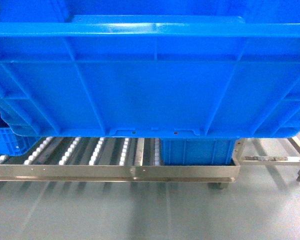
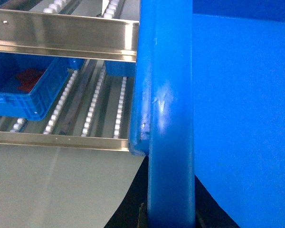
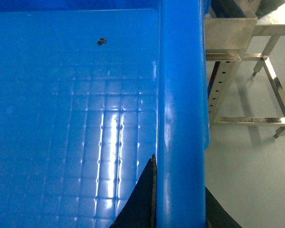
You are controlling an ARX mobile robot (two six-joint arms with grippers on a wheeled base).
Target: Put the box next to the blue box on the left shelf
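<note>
Grey floor [image 1: 140, 215] lies below the left shelf [image 1: 115, 172]. Both arms' fingers clamp the box [image 1: 150, 85] by its rims, raised before the rollers; uneven lowering could catch the front rail.

large blue box [image 1: 150, 80] filling upper frame, roller shelf [image 1: 90, 152] below, smaller blue crate [image 1: 197, 151] on shelf
</note>
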